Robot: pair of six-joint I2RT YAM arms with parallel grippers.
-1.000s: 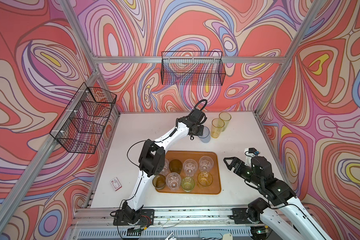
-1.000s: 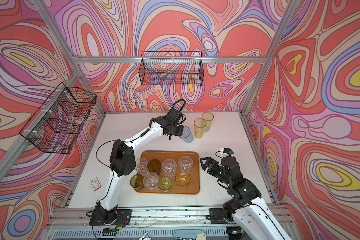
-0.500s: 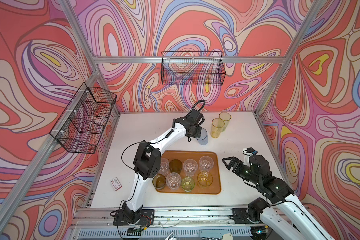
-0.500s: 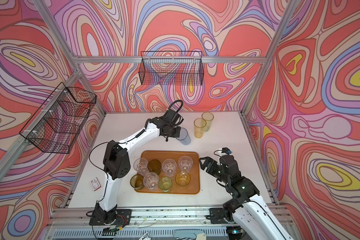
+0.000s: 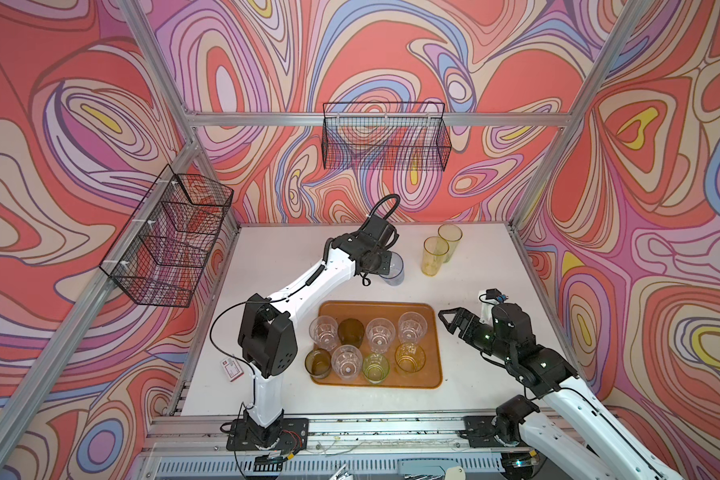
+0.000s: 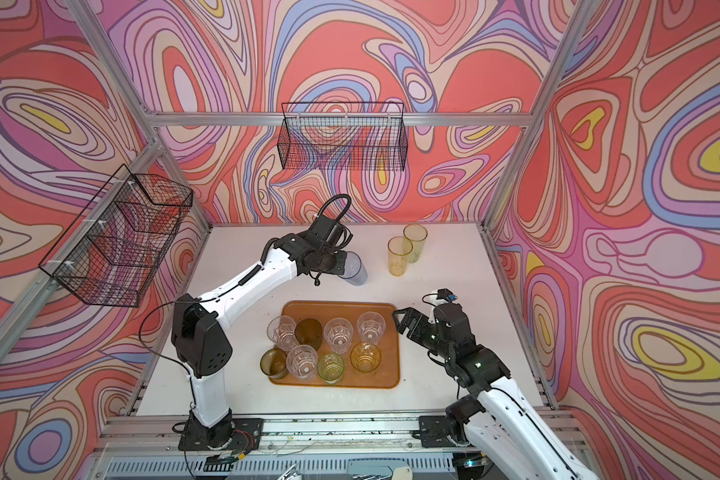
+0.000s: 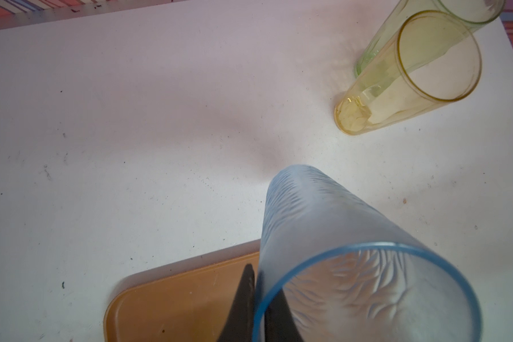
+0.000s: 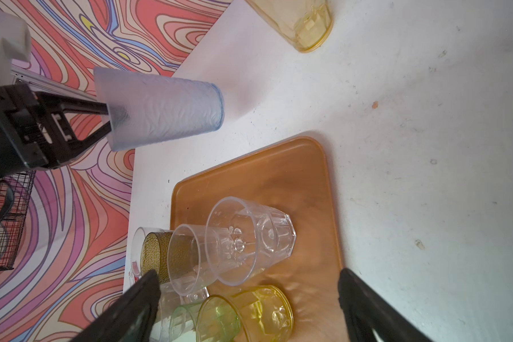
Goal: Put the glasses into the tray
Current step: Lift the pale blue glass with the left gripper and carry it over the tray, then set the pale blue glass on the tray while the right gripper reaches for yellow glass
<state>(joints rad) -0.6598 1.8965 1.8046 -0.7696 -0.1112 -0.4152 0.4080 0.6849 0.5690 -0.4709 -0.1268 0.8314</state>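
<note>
Your left gripper is clamped on rim of pale blue ribbed see-through tumbler, one finger inside, one outside. Tumbler hangs just beyond far edge of flat orange-brown tray, seemingly clear of white table. Your right gripper is spread wide, empty, beside tray's right edge. Eight short tumblers stand in tray. Tall yellow tumbler and tall greenish tumbler stand beyond tray's far right corner.

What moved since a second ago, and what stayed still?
The left claw, shut on the blue glass, carried it a little to the left in both top views. The open right claw crept slightly toward the tray. The tall yellow glass, the tall green glass and the eight glasses in the tray stayed put.
</note>
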